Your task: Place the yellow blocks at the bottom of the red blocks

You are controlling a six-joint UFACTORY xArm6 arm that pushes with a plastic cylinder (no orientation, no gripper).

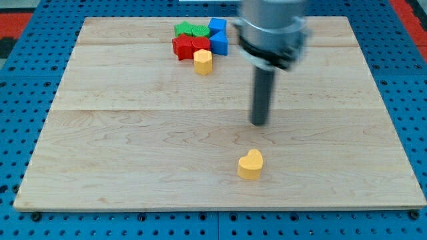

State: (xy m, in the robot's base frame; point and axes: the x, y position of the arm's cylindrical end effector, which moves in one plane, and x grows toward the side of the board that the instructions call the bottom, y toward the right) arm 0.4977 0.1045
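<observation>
A yellow heart-shaped block [251, 165] lies alone near the view's bottom, right of centre. A second yellow block [203, 61], roughly hexagonal, sits at the view's top, touching the lower edge of the red blocks [189, 46]. My tip [259, 123] stands on the board above the yellow heart, a clear gap apart from it, and to the lower right of the cluster. The rod rises to the arm's grey body at the view's top.
Green blocks [191, 29] sit just above the red ones, and blue blocks [218, 36] sit to their right, all in one tight cluster at the top. The wooden board [100, 153] lies on a blue perforated table.
</observation>
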